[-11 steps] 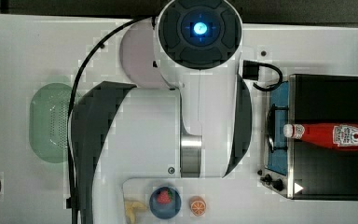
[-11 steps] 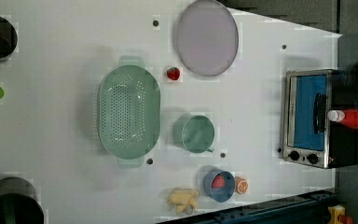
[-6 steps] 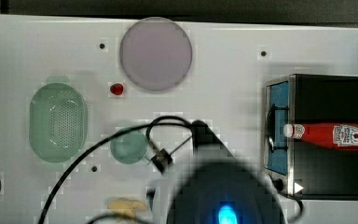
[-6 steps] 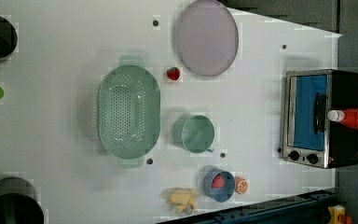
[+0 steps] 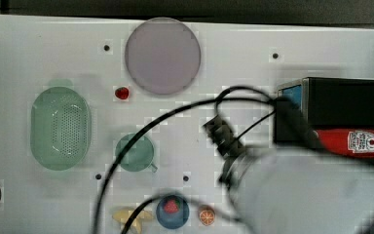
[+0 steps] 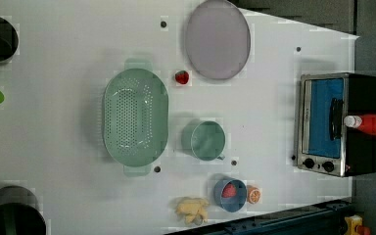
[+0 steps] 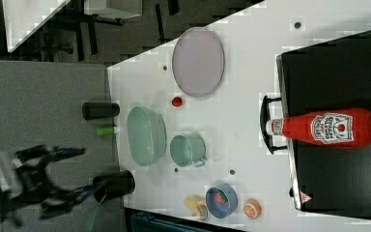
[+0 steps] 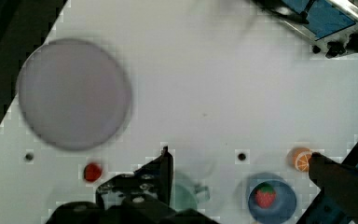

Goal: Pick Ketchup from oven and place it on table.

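wrist view: claw point(image 8: 242, 168) spread wide, holding nothing; ketchup point(image 7: 326, 127) lies atop the oven point(image 7: 338, 121)

A slim red plastic ketchup bottle point(image 7: 326, 127) with a white cap lies on its side atop the black boxy toaster oven point(image 7: 338, 121). On the flat white table point(image 7: 241, 116) sit a round lilac plate point(image 7: 198, 61), a green colander point(image 7: 146, 136) and a green cup point(image 7: 186, 150).

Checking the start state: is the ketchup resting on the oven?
Touching. In the right view the ketchup lies flat on the oven's black top.
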You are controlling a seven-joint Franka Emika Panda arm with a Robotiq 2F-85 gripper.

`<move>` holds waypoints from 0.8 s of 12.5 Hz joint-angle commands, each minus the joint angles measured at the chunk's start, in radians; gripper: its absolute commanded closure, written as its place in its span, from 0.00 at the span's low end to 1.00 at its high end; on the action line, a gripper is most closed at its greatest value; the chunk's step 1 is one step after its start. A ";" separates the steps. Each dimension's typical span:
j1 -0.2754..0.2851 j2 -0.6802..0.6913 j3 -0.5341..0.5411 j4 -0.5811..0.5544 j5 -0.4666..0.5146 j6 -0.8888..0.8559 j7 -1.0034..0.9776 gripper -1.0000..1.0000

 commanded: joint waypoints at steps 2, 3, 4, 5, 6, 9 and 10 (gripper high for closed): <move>-0.051 0.091 -0.159 -0.025 0.001 0.102 -0.020 0.00; -0.053 0.117 -0.190 -0.024 0.001 0.138 -0.020 0.00; -0.055 0.144 -0.221 -0.024 0.001 0.180 -0.020 0.00; -0.057 0.173 -0.251 -0.024 0.001 0.231 -0.020 0.00; -0.061 0.207 -0.282 -0.024 0.001 0.290 -0.020 0.00; -0.070 0.314 -0.363 -0.021 0.001 0.427 -0.020 0.00; -0.078 0.375 -0.399 -0.013 0.003 0.472 -0.020 0.00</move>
